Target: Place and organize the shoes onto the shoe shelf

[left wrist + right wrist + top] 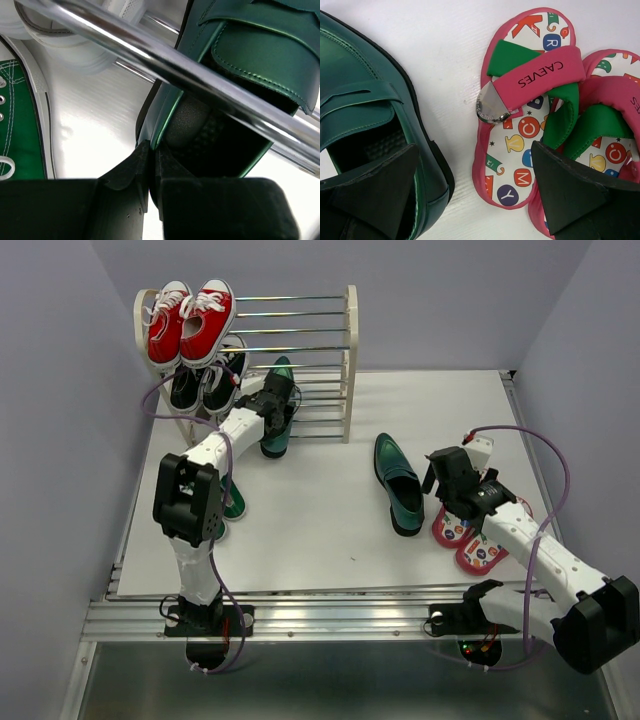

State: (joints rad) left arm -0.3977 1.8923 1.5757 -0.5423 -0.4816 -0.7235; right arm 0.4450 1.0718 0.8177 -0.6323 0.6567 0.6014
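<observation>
**Left arm brought one loafer to the rack; its mate waited on the table**

The left gripper [151, 152] was pinched tight on the side wall of a dark green loafer [279, 405], near the heel. It held the shoe at the front of the shoe shelf [351, 350], toe pointing in toward the back and just right of the black sneakers [206, 380]. The red sneakers [190, 318] sat on the top tier. From the left wrist view a chrome rod [150, 62] crossed directly over the shoe's opening, so the loafer was partly under a tier. Whether its sole already bore on the lower rods could not be told.

The right gripper [474, 162] hung with its jaws spread and nothing between them, over the gap between the second loafer [398, 485] and the pair of pink flip-flops [470, 542], both lying on the table [320, 530]. Two green canvas sneakers [20, 125] lay beside the left arm, partly hidden under it.

The step in hand looked like seating this loafer. Done well, that meant sliding it in level and keeping the upper clear of the rod above. The sole should settle across two rods before the fingers let go, or the shoe might tip through. Setting it snug beside the black sneakers would leave room for its mate.
</observation>
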